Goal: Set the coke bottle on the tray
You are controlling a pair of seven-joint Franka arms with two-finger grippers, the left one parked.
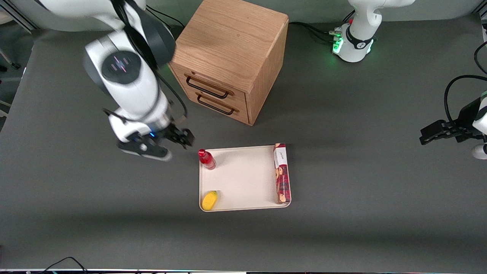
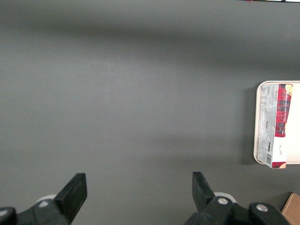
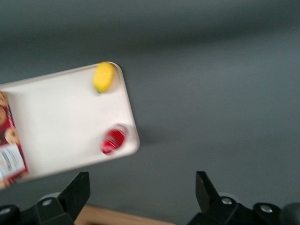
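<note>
The small red coke bottle stands upright on the cream-white tray, in the tray's corner nearest the working arm and the drawer cabinet. It also shows in the right wrist view, standing inside the tray's corner. My right gripper hangs open and empty above the bare table, beside the tray and apart from the bottle. In the right wrist view the gripper has its fingers wide apart with nothing between them.
A yellow fruit lies in the tray's near corner, and a long red biscuit box lies along the tray's edge toward the parked arm. A wooden drawer cabinet stands farther from the front camera than the tray.
</note>
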